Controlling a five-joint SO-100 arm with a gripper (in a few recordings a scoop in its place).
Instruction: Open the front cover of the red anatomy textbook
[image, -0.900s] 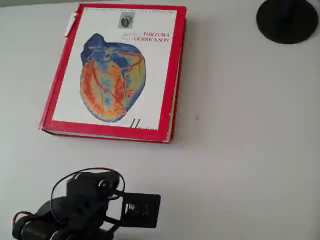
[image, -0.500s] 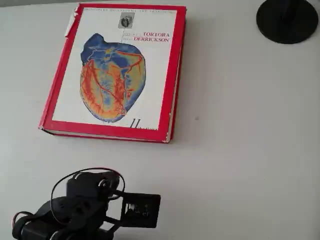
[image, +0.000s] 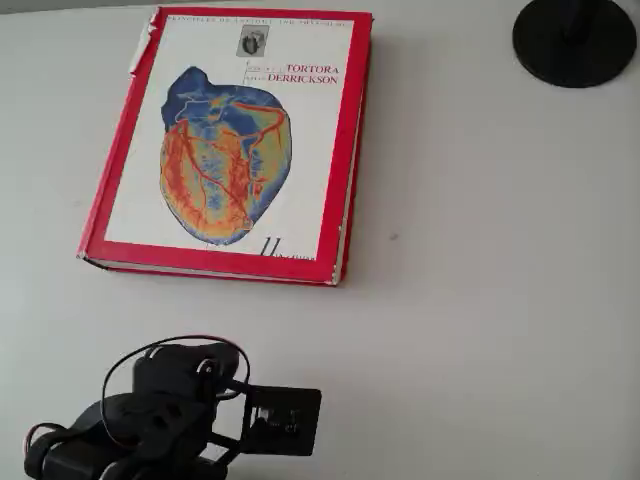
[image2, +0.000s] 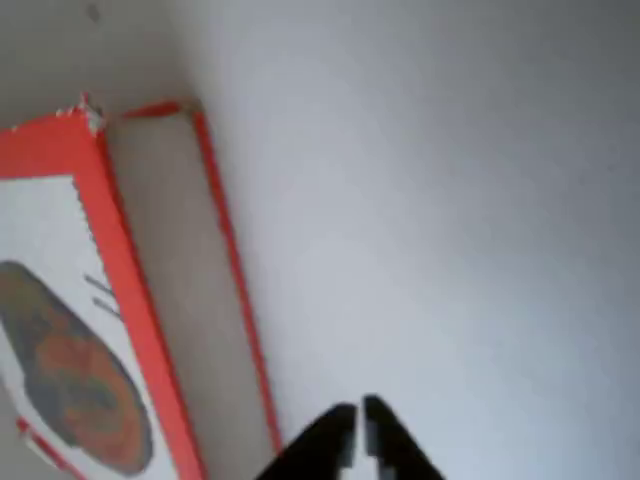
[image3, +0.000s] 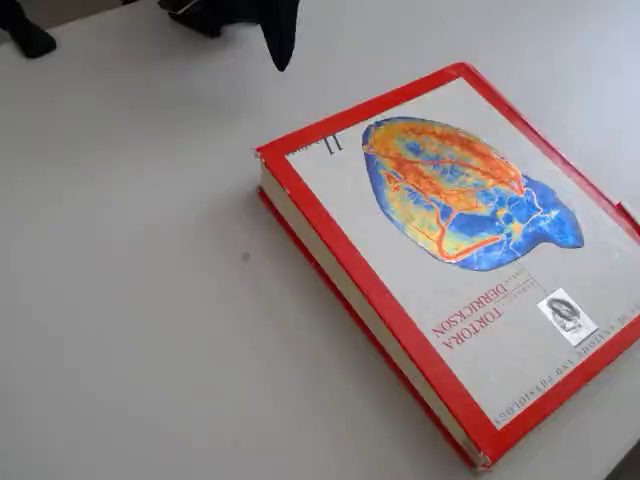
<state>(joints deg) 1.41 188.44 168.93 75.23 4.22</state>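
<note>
Plainly, the red anatomy textbook (image: 235, 140) lies shut, front cover (image3: 470, 240) down.

The white table (image: 480, 300) carries the closed red anatomy textbook (image: 235, 150) far left; a black round base (image: 573, 40) stands far right.

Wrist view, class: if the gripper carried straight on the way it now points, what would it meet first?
Probably bare table. The nearly closed gripper aims just beside the red anatomy textbook, past its page edge. Depth is unclear, so it may clip the book's corner.
</note>
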